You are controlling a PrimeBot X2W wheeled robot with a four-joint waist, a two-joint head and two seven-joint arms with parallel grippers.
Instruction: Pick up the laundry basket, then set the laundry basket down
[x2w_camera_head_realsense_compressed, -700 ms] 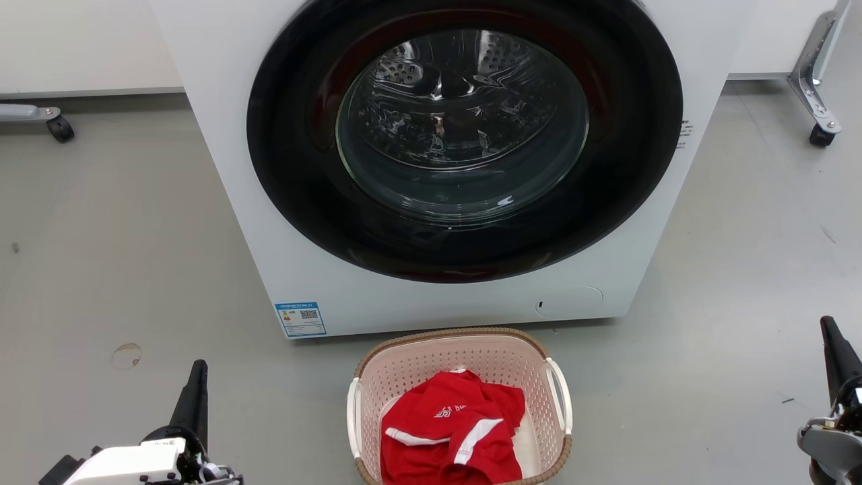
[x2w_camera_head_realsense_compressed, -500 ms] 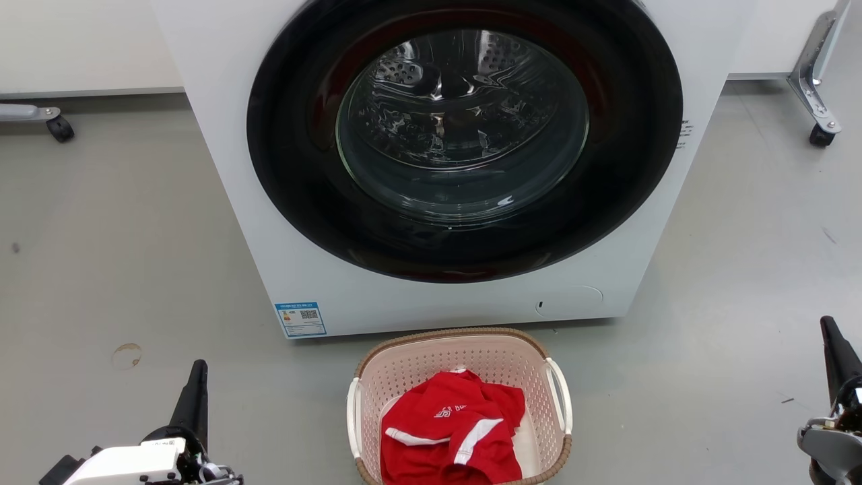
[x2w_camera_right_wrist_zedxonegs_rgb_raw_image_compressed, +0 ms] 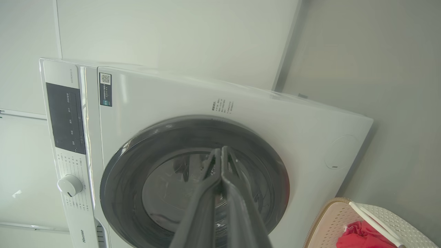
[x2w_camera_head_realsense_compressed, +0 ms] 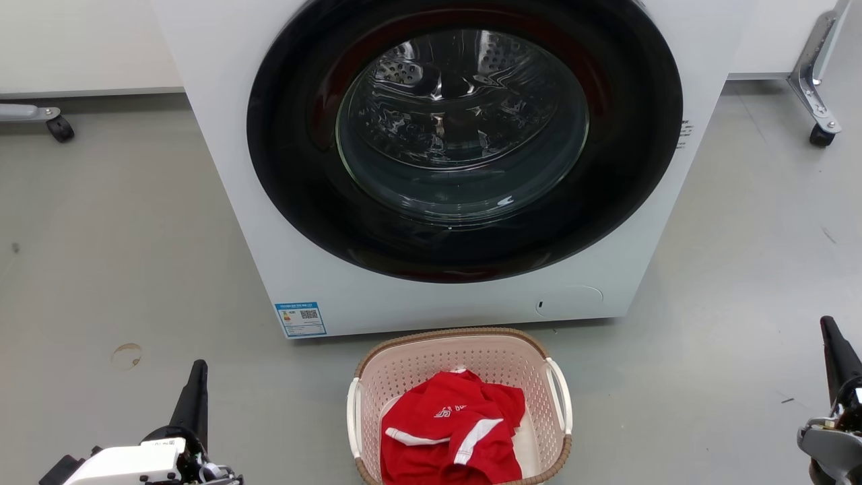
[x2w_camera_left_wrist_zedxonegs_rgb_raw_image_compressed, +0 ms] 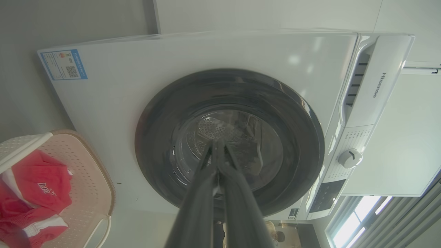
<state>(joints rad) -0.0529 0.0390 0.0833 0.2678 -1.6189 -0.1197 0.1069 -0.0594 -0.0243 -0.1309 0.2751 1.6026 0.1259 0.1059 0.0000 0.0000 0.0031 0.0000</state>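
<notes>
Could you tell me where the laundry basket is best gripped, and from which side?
The laundry basket stands upright; its handles bow outward. I'd let the left hand take the left handle from the left, right hand the right handle from the right.

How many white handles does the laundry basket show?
2: left handle on the laundry basket's left side, right handle on its right. Its near end is cut off, so another may be hidden.

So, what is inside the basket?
A crumpled red garment with white stripes lies in the basket. It covers most of the bottom, so anything under it cannot be seen.
</notes>
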